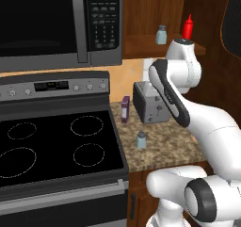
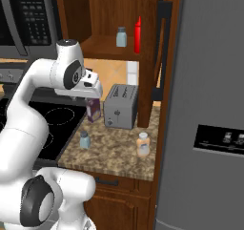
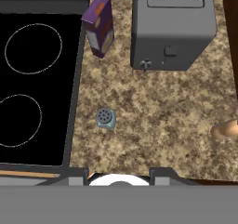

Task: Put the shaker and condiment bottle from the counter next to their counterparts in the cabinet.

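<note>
The shaker stands upright on the granite counter close to the stove edge, also seen as the shaker and the shaker. The tan condiment bottle stands further right near the counter's front; its top shows as the condiment bottle. On the cabinet shelf are the twin shaker and the red squeeze bottle. My gripper hangs high over the counter, pointing down, open and holding nothing; in the hand view my gripper is above and in front of the shaker.
A grey toaster stands at the back of the counter with a purple box to its left. The black stovetop borders the counter's left edge, with the microwave above it. A tall grey fridge walls off the right.
</note>
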